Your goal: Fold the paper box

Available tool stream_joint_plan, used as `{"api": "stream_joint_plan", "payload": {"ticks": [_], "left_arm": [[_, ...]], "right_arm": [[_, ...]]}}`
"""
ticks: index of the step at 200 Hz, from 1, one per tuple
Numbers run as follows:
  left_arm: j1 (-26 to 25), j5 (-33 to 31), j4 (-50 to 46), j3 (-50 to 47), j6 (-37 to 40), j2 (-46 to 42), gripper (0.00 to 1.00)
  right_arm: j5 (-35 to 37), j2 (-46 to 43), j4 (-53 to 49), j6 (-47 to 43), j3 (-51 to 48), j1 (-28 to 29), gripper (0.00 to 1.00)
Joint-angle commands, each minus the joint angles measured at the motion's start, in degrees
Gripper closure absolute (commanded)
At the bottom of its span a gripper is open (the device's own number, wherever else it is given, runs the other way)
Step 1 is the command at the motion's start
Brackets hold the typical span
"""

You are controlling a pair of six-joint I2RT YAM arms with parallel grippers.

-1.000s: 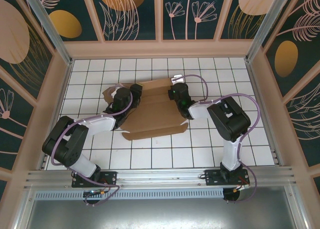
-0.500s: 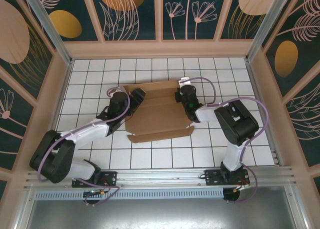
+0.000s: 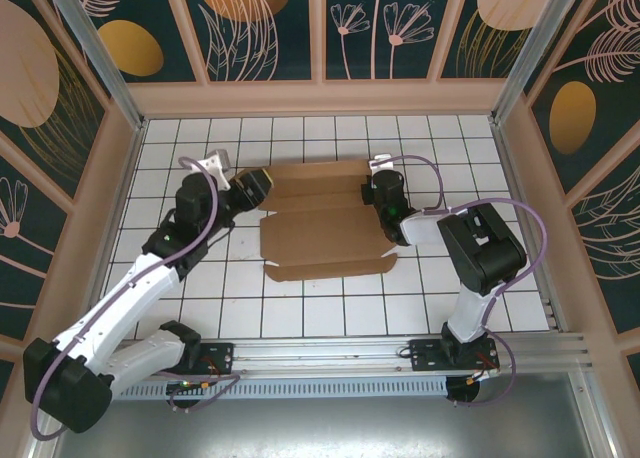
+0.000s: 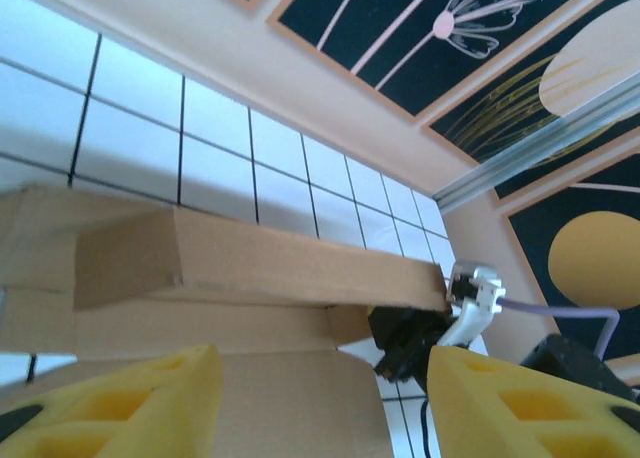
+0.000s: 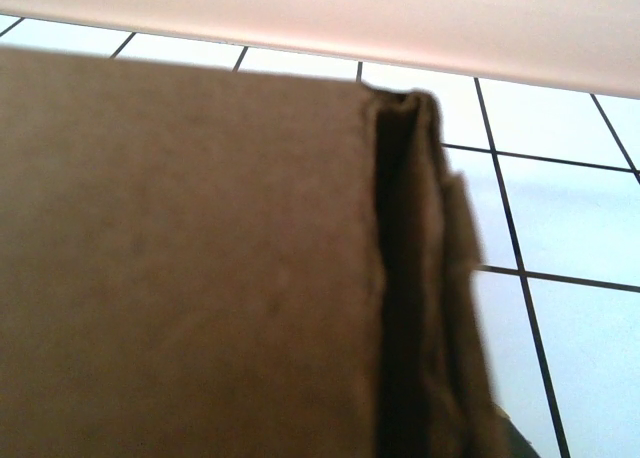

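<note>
At centre of table: paper box [image 3: 320, 223] of plain brown die-cut cardboard, shallow and rectangular, long axis running left to right.
Far long side: raised and folded into a narrow wall, seen from the left wrist camera [image 4: 260, 268].
Near long side: flap with end tabs, lying flat on the tiles toward the arm bases.
Right end: layered flap edges standing upright, seen close up by the right wrist camera [image 5: 410, 278].
Left gripper [image 3: 252, 188]: at the box's left end, yellow foam fingers [image 4: 130, 403] spread apart with nothing clasped, cardboard just ahead of them.
Right gripper [image 3: 372, 191]: black, at the box's right end, jaws closed and up against the cardboard; cannot tell whether any flap is pinched.
Support: white tiled table [image 3: 200, 298] with a dark grid, bare around the box.
Near edge: aluminium rail [image 3: 320, 350] carrying both arm bases.
Surround: dark teal wall panels [image 3: 260, 28] printed with pale flowers and orange discs, in peach frames.
</note>
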Motion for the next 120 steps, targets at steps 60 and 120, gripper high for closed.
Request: {"api": "stream_joint_plan", "payload": {"ticks": [60,120], "left_arm": [[5.6,15.1,6.6,4.4,1.1,18.5,0.42],[6.9,14.1,11.1,4.1,1.1,23.5,0.43]], "right_arm": [[-1.1,-2.3,-2.2,1.1,-1.3,-0.1,1.00],[-2.3,-2.8,-3.2,1.8,-1.1,-0.1,1.00]]}}
